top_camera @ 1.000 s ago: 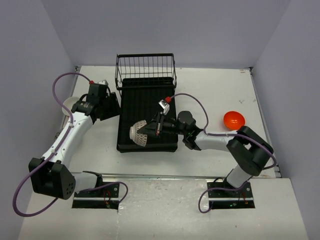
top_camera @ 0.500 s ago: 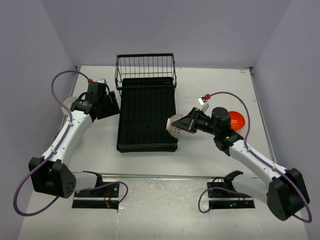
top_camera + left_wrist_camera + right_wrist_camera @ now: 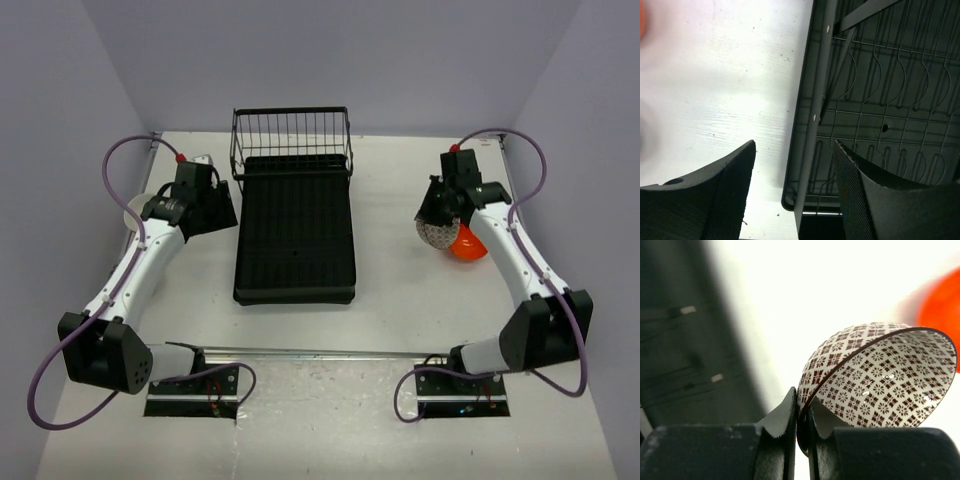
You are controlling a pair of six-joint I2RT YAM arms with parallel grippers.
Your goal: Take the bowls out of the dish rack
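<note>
Right claw (image 3: 801, 409) pinches patterned bowl (image 3: 880, 385) rim; orange bowl (image 3: 941, 310) blurred, cut off.

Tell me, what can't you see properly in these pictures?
- Top view: the orange bowl is partly hidden behind the patterned bowl.
- Top view: a pale round thing sits mostly behind the left arm; can't tell what.
- Right wrist view: the dish rack is only a dark blur.

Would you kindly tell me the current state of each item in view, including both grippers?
dish rack: no bowls in it.
patterned bowl: tilted, gripped by its rim.
orange bowl: resting on the table.
left gripper: jaws open, empty.
right gripper: jaws shut on the patterned bowl.
</note>
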